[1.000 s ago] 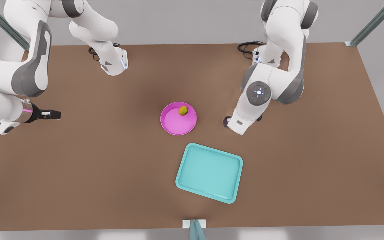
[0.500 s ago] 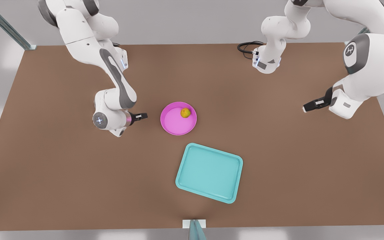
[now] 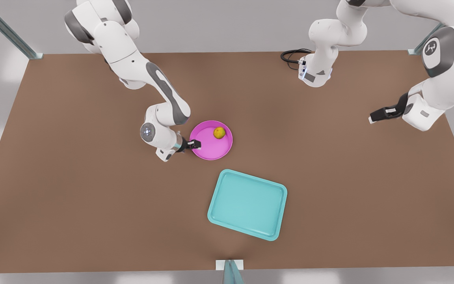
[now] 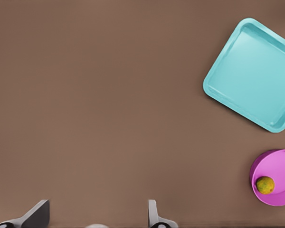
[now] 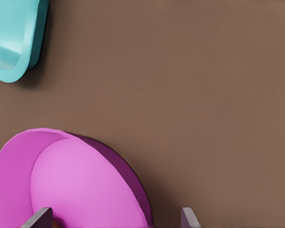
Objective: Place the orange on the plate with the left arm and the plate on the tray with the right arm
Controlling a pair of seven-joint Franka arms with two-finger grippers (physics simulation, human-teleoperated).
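The orange lies on the pink plate, near its far rim. The teal tray sits bare in front of the plate. My right gripper is at the plate's rim on the front view's left side. The right wrist view shows that gripper open, one finger over the plate and one outside its rim, with a corner of the tray beyond. My left gripper hangs open at the front view's far right, well away. The left wrist view looks past this gripper to the orange, plate and tray.
Brown table throughout. A black cable coils by the arm base at the back on the front view's right. Metal frame posts stand at the back corners. A small mount sits at the table's front edge.
My right gripper swung in from the front view's far left to the plate's rim. My left arm pulled away from beside the plate to the far right. The orange stays on the plate.
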